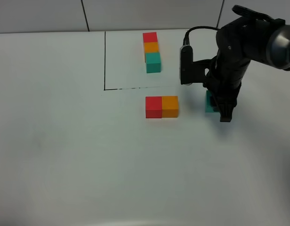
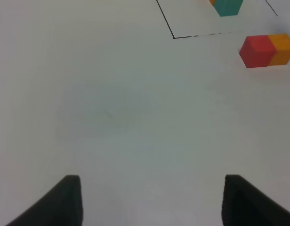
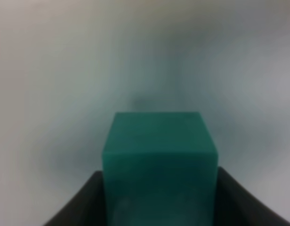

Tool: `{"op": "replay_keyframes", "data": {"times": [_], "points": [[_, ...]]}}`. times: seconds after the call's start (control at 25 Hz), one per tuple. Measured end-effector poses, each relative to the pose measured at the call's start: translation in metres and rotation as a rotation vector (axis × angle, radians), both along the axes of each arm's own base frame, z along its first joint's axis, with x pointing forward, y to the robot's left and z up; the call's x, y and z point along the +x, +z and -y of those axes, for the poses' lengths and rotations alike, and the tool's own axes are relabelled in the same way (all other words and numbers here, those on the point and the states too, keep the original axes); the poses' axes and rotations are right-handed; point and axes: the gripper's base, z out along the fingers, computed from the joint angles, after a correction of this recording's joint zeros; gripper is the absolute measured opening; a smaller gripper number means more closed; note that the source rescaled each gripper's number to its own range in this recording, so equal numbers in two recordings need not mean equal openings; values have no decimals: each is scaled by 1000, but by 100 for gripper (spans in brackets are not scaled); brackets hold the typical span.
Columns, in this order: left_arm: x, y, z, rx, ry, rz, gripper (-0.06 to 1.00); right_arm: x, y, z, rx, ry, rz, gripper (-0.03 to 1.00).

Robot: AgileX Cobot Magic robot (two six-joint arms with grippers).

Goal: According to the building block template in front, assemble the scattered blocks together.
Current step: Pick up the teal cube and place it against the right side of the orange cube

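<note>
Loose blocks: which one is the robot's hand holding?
The teal-green block, gripped by the right hand. The red block and orange block sit touching each other, free of any hand.

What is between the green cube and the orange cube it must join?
Nothing visible. The green cube, shut in the right gripper, has only bare table between it and the orange cube's free side.

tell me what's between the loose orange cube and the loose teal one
Nothing but bare white table between the orange cube and the teal cube that the right claw grips; the exterior high view shows it.
</note>
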Motion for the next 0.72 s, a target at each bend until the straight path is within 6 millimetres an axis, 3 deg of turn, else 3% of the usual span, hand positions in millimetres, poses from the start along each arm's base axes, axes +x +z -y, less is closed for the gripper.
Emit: {"op": "replay_keyframes", "data": {"times": [0.44, 0.72], "points": [[0, 0, 0, 0, 0, 0, 36, 27, -27, -24, 64, 52, -129, 1], [0, 0, 0, 0, 0, 0, 36, 36, -39, -28, 65, 48, -158, 1]]}}
